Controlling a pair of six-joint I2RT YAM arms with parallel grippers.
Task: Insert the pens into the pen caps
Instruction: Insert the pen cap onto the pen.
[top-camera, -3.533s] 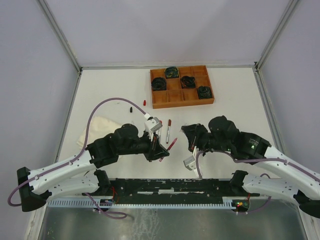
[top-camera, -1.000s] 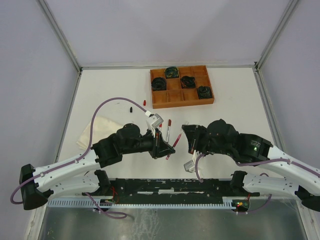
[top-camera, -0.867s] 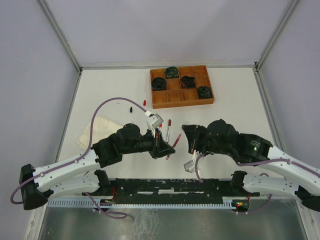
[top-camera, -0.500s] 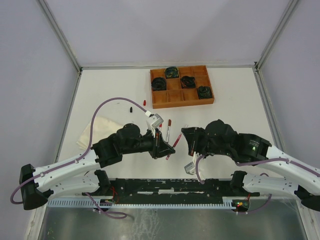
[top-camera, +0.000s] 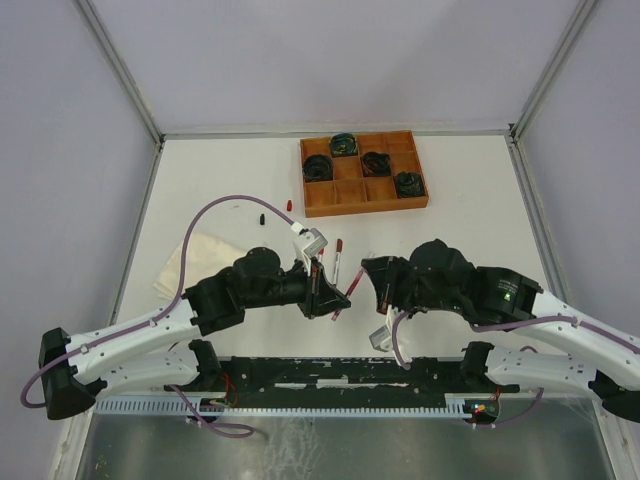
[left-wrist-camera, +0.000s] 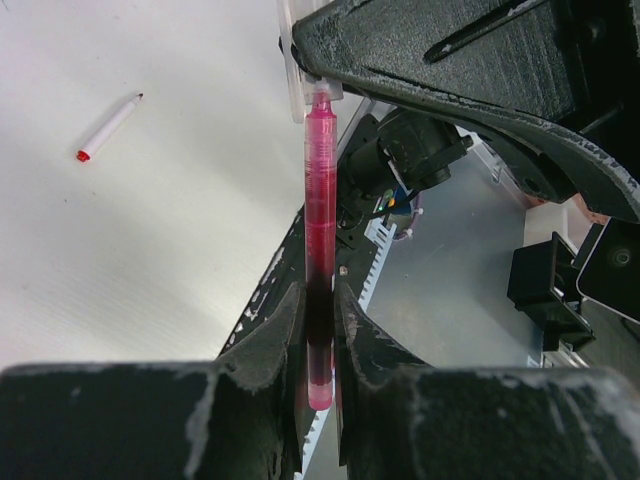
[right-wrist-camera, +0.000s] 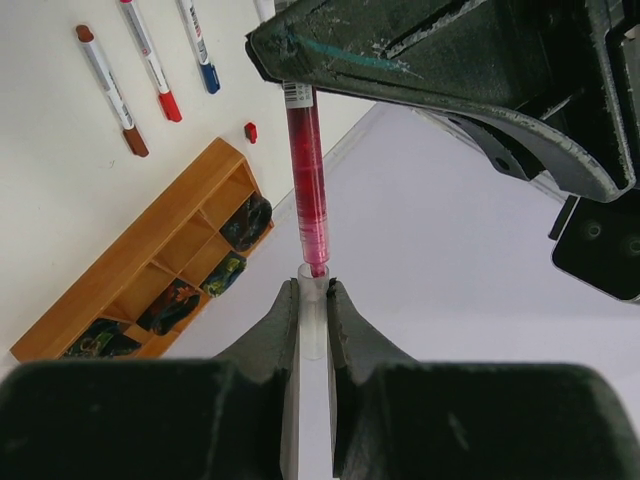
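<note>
My left gripper (left-wrist-camera: 318, 295) is shut on a translucent pink pen (left-wrist-camera: 318, 210). Seen from above, it is held over the near middle of the table by the left gripper (top-camera: 337, 294). My right gripper (right-wrist-camera: 310, 288) is shut on a clear pen cap (right-wrist-camera: 313, 318), facing the left one, and from above the right gripper (top-camera: 368, 271) sits just beside it. The pen's tip (right-wrist-camera: 318, 268) sits in the cap's mouth, with pen and cap in line. The cap's end (left-wrist-camera: 319, 96) shows against the right gripper's body.
Capped brown (right-wrist-camera: 106, 90), red (right-wrist-camera: 150, 62) and blue (right-wrist-camera: 196, 42) pens lie side by side on the table, with a loose red cap (right-wrist-camera: 250, 131) near them. A wooden compartment tray (top-camera: 352, 195) holds coiled cables. A folded cream cloth (top-camera: 195, 262) lies at the left. Another pen (left-wrist-camera: 108, 127) lies alone.
Since the earliest frame both grippers have closed in on each other. Over the last second the right gripper crept slightly closer, bringing the cap onto the pen's tip.
</note>
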